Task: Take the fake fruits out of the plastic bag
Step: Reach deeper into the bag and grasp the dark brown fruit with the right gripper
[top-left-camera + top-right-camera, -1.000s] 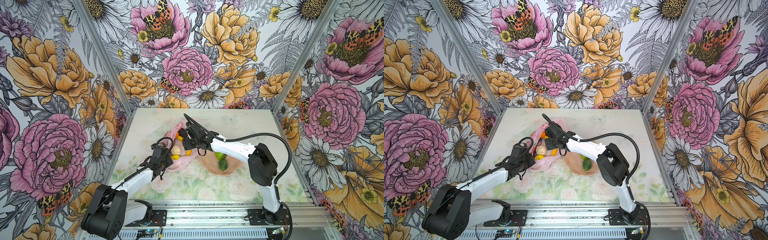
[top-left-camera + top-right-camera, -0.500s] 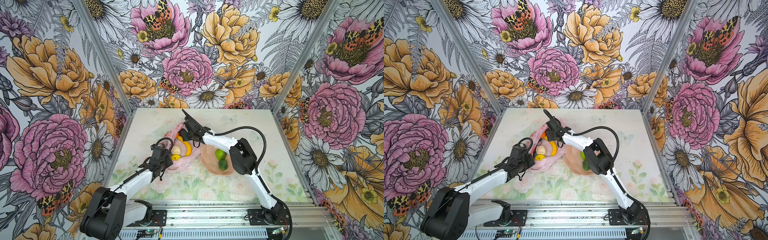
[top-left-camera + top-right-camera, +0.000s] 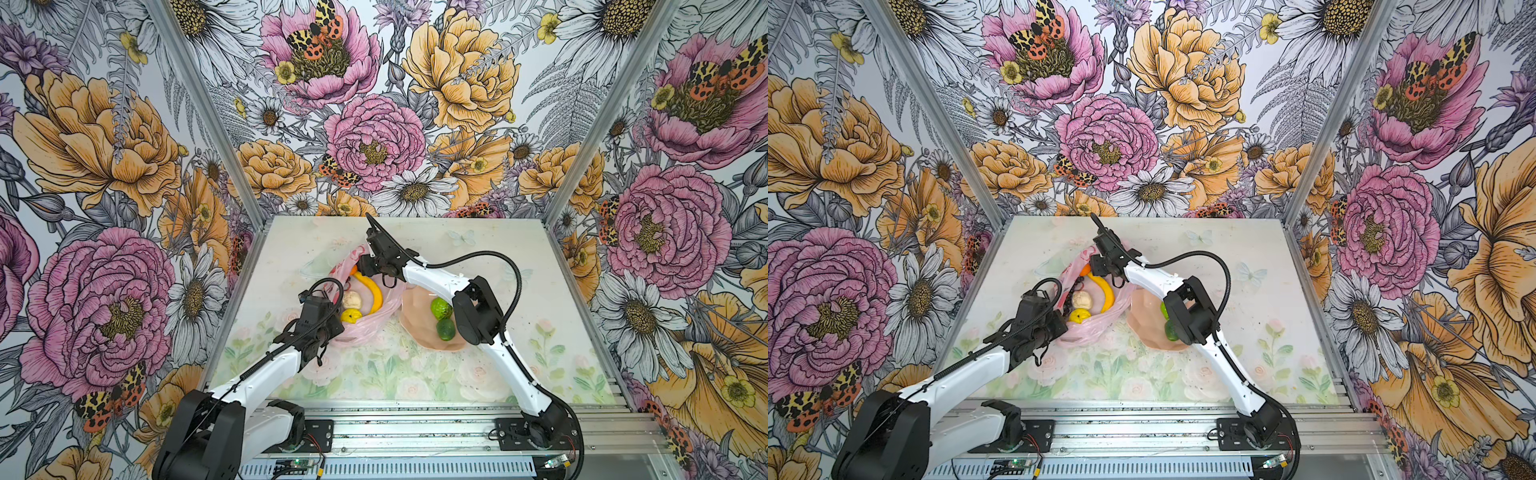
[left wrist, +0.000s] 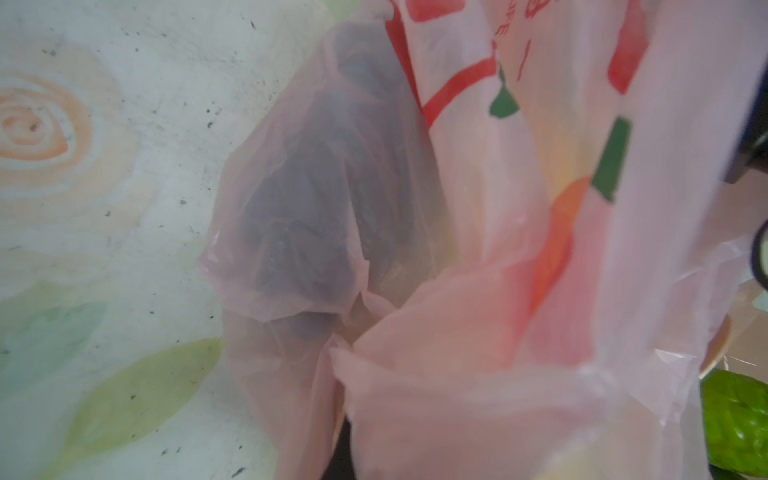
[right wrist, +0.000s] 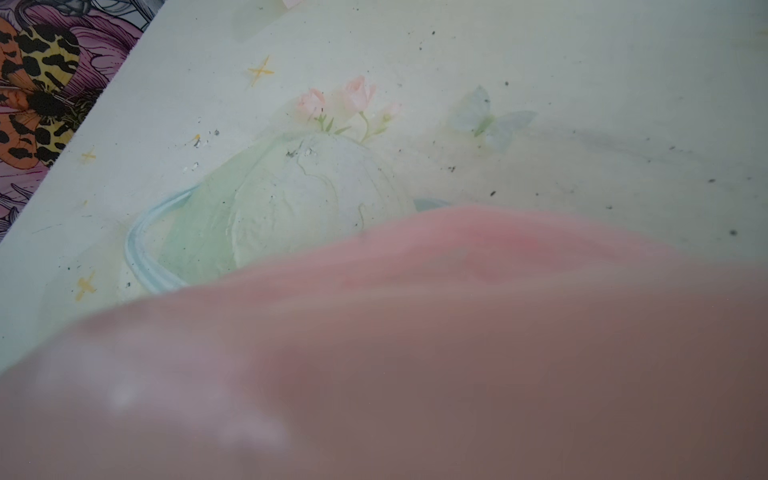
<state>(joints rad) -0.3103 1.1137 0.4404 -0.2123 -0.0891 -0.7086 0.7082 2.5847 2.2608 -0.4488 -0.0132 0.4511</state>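
Limes in bowl; at its nine o'clock, banana and lemon wait in plastic bag, pinched by our left gripper; right gripper grip we cannot tell.

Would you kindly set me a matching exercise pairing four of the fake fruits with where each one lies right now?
Things:
1. banana
2. limes
3. lemon
4. cream knobbly piece

Places:
A. in the peach bowl
B. in the plastic bag, closest to the arm bases
C. in the bag, just behind the lemon
D. in the bag, along its right side

Pairs: 1-D, 2-A, 3-B, 4-C
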